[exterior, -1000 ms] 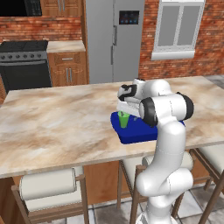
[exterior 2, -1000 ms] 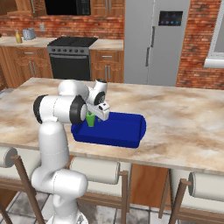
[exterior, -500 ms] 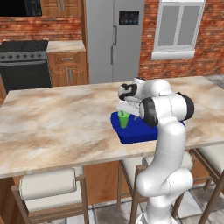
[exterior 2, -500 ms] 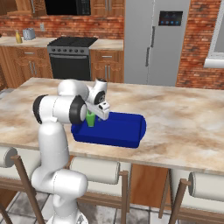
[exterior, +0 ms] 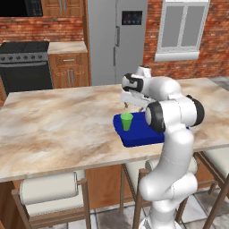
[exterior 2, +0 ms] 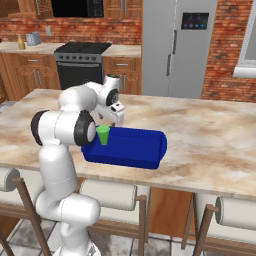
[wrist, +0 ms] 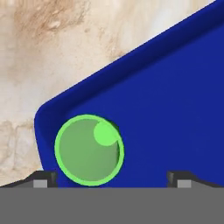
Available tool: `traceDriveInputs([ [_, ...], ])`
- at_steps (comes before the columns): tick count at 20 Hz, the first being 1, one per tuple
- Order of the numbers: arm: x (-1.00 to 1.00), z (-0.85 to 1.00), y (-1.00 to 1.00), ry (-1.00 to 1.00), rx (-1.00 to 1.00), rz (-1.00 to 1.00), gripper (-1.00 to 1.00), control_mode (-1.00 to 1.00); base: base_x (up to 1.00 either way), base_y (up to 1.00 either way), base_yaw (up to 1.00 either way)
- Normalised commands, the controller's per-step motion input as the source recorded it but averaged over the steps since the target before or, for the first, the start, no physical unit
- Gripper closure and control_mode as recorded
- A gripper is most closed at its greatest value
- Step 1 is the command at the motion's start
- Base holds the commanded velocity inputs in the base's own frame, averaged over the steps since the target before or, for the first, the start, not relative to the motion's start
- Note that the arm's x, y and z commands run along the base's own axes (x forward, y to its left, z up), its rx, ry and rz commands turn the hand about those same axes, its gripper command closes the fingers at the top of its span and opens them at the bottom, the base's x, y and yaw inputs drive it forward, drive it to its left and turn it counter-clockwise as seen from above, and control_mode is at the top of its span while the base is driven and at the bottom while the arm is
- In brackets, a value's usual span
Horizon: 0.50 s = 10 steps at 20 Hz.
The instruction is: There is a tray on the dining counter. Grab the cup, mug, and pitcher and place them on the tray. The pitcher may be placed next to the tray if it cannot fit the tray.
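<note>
- Gripper (wrist: 109,178) – jaws spread wide, holding nothing; it hangs just above the tray's far-left corner, looking straight down.
- Cup (wrist: 89,150) stands upright on the tray (wrist: 175,109), tucked in a corner close to the rim; in the hand view it sits nearer one fingertip (wrist: 41,178) than the other, w/ no contact I can make out (so released, by my read).
- From the base views: cup (exterior: 127,121) at the tray's left end, gripper directly above it; tray (exterior 2: 145,150) lies long-axis along the dining counter (exterior: 58,129), near the robot-side edge.
- Key relation – hand is directly over the cup, so the way out is straight up; any sideways drift while low could clip it.
- Open room: most of the tray surface beyond the cup is bare – space for the mug there, I'd judge.
- Mug & pitcher: can't spot them on this counter stretch.
</note>
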Motion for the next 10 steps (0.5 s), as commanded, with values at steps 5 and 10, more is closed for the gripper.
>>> traceDriveInputs([
  [5, -0.46, 0.58, -0.23, -0.06, -0.08, 0.06, -1.00, -1.00, 0.00, 0.00, 0.00],
  [10, -0.74, 0.35, -0.38, -0.10, -0.13, 0.13, -1.00, -1.00, 0.00, 0.00, 0.00],
])
